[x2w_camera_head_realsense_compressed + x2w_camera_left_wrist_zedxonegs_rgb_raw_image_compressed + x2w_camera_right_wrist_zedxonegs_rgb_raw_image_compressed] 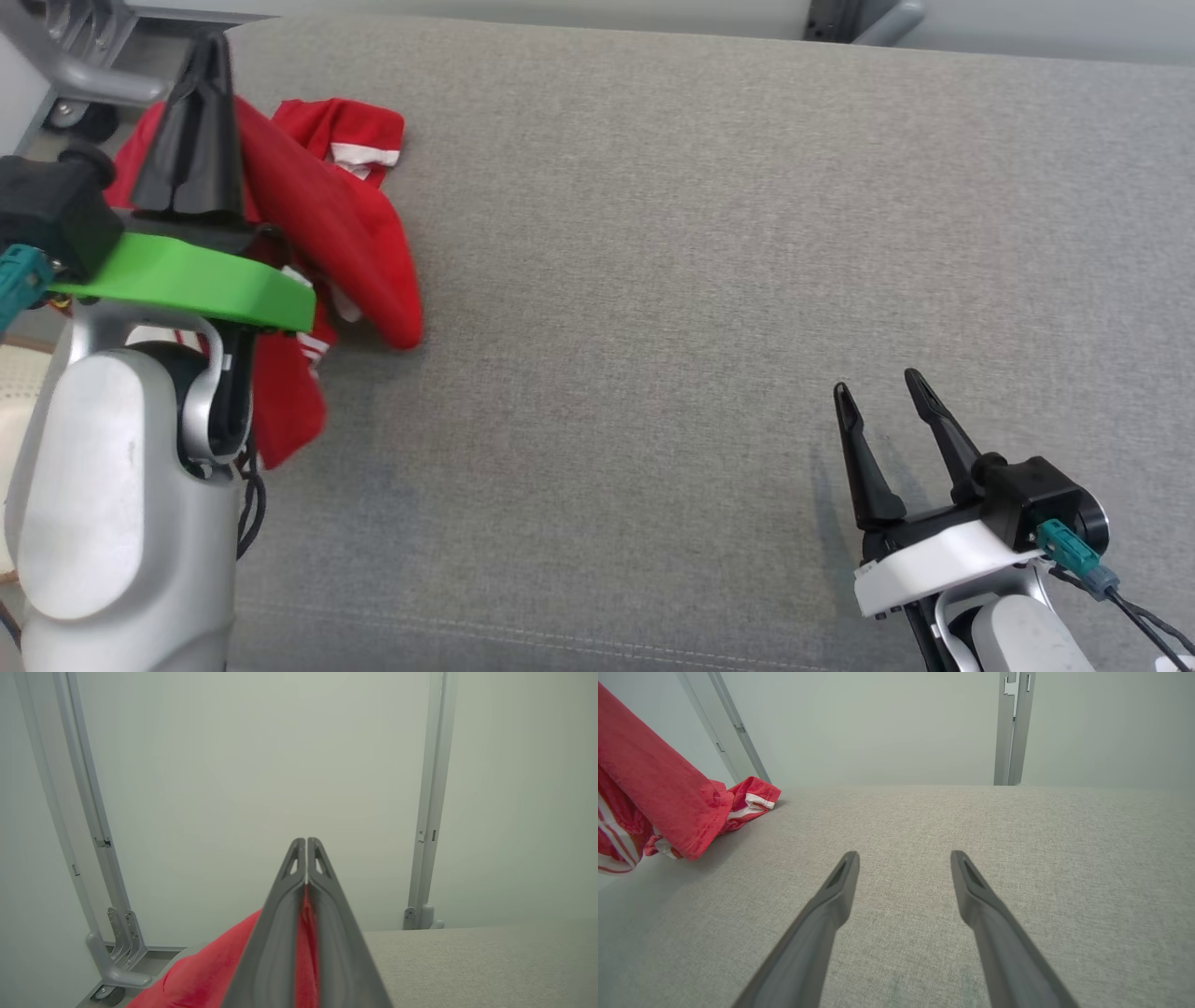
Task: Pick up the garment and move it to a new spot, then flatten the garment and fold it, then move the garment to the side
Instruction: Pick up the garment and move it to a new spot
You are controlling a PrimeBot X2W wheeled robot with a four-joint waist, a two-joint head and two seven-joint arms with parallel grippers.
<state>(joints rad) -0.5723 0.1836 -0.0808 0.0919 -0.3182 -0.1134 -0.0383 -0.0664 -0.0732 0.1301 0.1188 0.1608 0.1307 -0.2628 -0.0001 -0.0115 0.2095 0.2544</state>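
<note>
The garment [345, 233] is red with white stripes and hangs bunched at the far left of the grey padded surface [700, 280]. My left gripper [207, 47] is raised above that surface and shut on the garment, with red cloth [306, 933] pinched between its closed fingers. Part of the garment drapes down from the grip, and a sleeve with a white band [749, 798] rests on the surface. My right gripper [878, 385] is open at the lower right, low over bare surface, far from the garment. Its fingers [840, 891] stand wide apart with nothing between them.
The grey padded surface stretches wide across the middle and right. Grey metal frame legs [112, 933] with a caster stand past its far left corner, and another upright post [427, 812] rises behind the far edge against a pale wall.
</note>
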